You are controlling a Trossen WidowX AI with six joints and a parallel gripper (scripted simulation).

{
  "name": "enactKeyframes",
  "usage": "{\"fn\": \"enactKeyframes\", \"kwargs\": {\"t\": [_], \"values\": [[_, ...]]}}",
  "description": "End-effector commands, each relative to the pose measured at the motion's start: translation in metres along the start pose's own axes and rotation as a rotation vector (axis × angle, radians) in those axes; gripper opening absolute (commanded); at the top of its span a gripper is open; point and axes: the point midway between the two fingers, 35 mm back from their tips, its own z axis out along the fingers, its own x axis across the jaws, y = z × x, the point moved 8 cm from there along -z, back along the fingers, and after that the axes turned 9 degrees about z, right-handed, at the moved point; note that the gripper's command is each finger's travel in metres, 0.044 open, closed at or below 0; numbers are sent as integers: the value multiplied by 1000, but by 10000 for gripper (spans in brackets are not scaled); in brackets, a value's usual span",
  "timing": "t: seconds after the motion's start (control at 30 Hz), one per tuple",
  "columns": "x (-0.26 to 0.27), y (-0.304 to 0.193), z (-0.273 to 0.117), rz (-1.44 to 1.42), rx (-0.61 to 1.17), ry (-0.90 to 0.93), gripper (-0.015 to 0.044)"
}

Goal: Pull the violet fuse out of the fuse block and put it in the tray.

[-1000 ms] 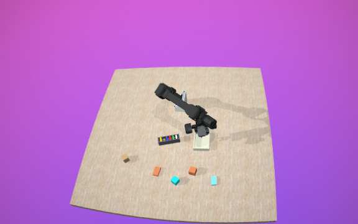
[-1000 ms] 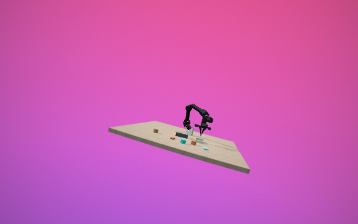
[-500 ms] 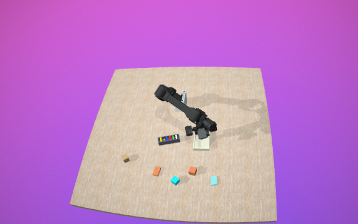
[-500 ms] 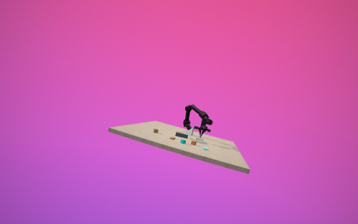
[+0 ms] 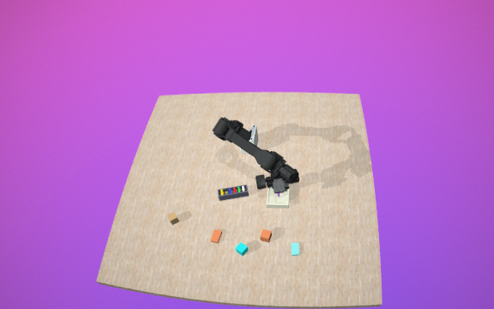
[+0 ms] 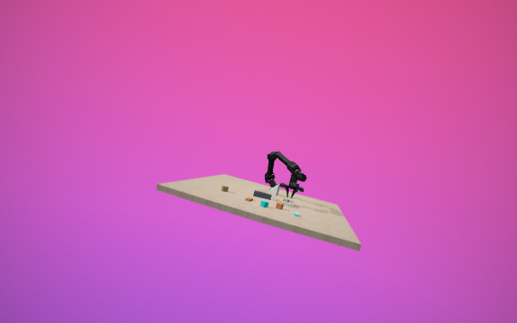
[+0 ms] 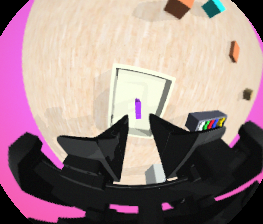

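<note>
Gripper partly open, with nothing pinched between the two black tips. Just above the tray, pointing down. Inside the pale tray walls, the violet fuse, out of the block and apart from both tips. Too small to tell how flat. Near the tray, to its left from the top, the dark fuse block, with yellow, blue, red, green and white fuses in a row. Behind, the black arm, bent over, near a light gray stand. Farther out on the counter, a tan cube, a flat orange block, a teal cube, an orange cube and a flat light blue block, all apart.
</note>
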Motion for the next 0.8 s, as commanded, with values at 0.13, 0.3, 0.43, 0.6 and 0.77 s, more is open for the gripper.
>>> {"fn": "enactKeyframes", "kwargs": {"t": [0.13,0.3,0.43,0.6,0.77], "values": [[0,0,-4,0,0,0,330],[1,-1,-38,-6,-3,-2,330],[1,-1,-38,-6,-3,-2,330],[1,-1,-38,-6,-3,-2,330],[1,-1,-35,-9,-2,-6,330]]}}
